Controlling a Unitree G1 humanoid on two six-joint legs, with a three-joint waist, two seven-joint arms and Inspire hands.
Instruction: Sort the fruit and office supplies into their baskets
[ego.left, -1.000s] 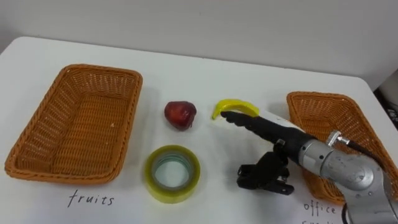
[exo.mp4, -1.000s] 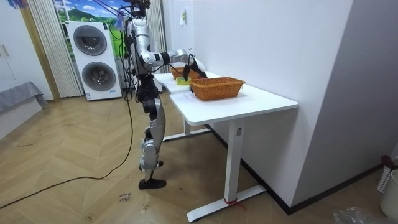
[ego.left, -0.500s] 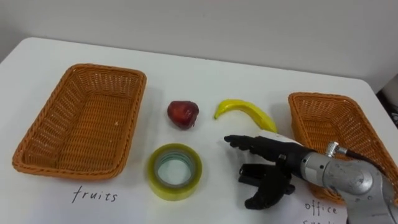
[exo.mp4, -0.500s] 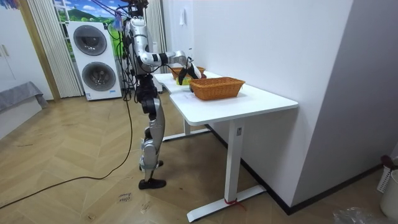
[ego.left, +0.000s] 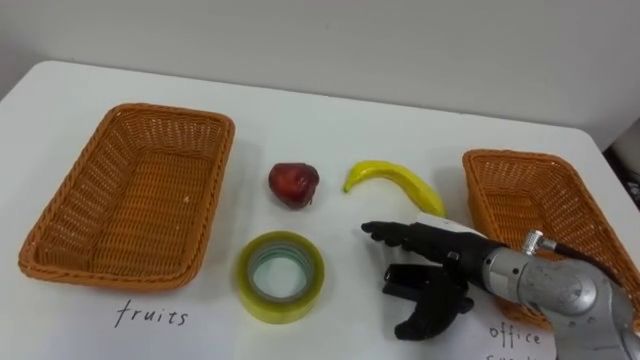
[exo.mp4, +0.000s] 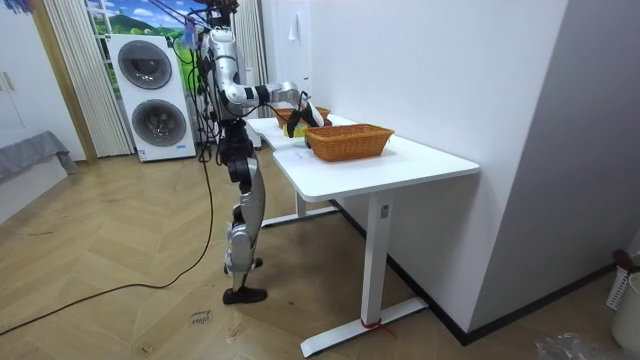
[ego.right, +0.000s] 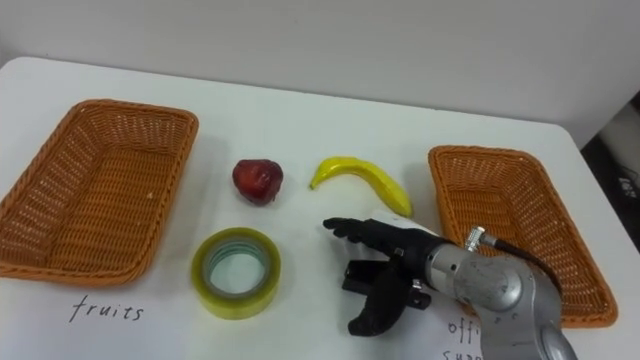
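Fruit and office things lie loose on the white counter (ego.left: 330, 115), none of them yet in a basket. The banana (ego.left: 395, 180) rests on its side near the middle, its curve arching away from the robot, and the red apple (ego.left: 292, 184) sits just beside it on the robot's left, apart from it. Nearer the robot lies the yellow tape roll (ego.left: 279, 277), flat on the counter with its hole facing up.

The right hand (ego.left: 440, 240) hovers low, just on the robot's side of the banana and not touching it. Its fingers (ego.left: 385, 231) are stretched out straight and point toward the tape roll, so the hand is spread and carries nothing. A dark shape hangs under the palm; I cannot tell whether it is the thumb alone or a small black item lying there.

The two wicker baskets frame the items, which suits the sorting. The fruit basket (ego.left: 90, 190) stands at the robot's left with a handwritten label (ego.left: 148, 316) before it, and the office basket (ego.left: 520, 200) stands at the right, next to the forearm. Both look empty.

In the room view the robot stands upright at the counter's long side, its arm reaching over the top, with two stacked washing machines (exo.mp4: 150, 95) behind it.
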